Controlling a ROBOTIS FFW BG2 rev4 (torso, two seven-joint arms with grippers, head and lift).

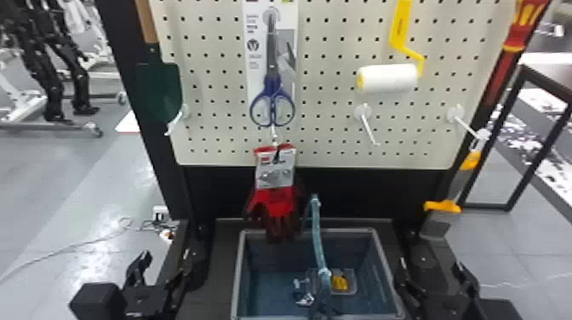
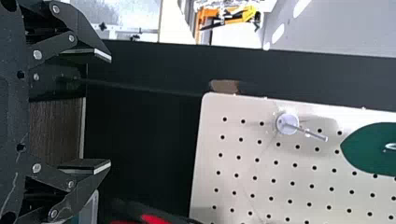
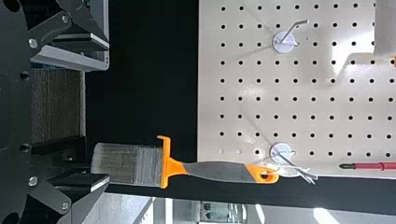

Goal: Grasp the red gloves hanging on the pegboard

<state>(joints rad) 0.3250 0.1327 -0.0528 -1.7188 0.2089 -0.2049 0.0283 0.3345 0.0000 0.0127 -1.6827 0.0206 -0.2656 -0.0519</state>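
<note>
- The left gripper (image 2: 95,109) sits low at the left, beside the black frame, and its two flat black fingers are spread wide with nothing between them
- A dark green flat piece (image 1: 158,91) with rounded corners hangs at the left edge of the pegboard (image 1: 332,136), a cream sheet dotted with even rows of round holes
- Blue-handled scissors (image 1: 272,98) on a white card hang upright, left of the board's centre
- The red gloves (image 1: 275,208) hang right below the scissors from a wire hook at the board's lower edge; a red and grey card header tops them, and the limp fingers droop to the back rim of the grey bin (image 1: 240,272)
- A translucent teal tube (image 1: 317,238) leans out of the bin, just beside the gloves
- A white fuzzy paint roller (image 1: 387,77) on a yellow handle hangs upper right
- A paintbrush (image 3: 210,170) with grey bristles and an orange collar hangs at the right edge
- The right gripper (image 3: 95,112) is low at the right, its fingers parted and empty
</note>
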